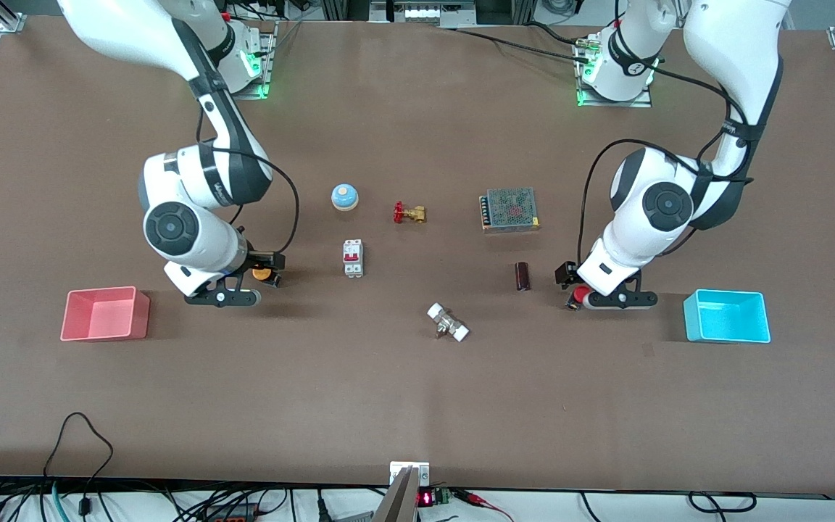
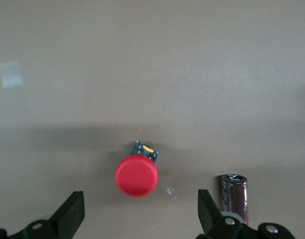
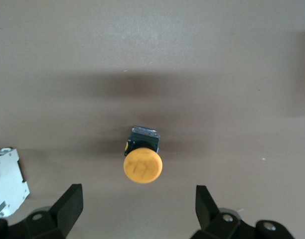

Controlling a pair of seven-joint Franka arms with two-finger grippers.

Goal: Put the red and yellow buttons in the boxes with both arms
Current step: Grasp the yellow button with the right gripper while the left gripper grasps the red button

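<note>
A: Step in hand looked like the approach. Both arms were still well above their targets, nothing gripped. Left gripper [image 2: 137, 211] had its fingers apart, above the red button [image 2: 136, 175]. Right gripper [image 3: 137, 209] likewise, open above the yellow button [image 3: 142, 166]. Both buttons sat on the bench [image 1: 417, 391].

B: Boxes?

A: Pink box [image 1: 105, 314] was at about 9 o'clock from the yellow button on the front view, toward the right arm's end. Cyan box [image 1: 726, 316] was at about 3 o'clock from the red button, toward the left arm's end. Both apart from their buttons.

B: Next move?

A: My read: move down, close on the black bodies under the caps, lift, carry outward to the boxes. A capacitor [image 2: 234, 194] stood near the red button, so it could get nudged.

B: View differences?

A: Front view mostly hid both buttons under the wrists, with only slivers of colour showing. Wrist views showed the finger gaps and caps clearly, but no boxes.
</note>
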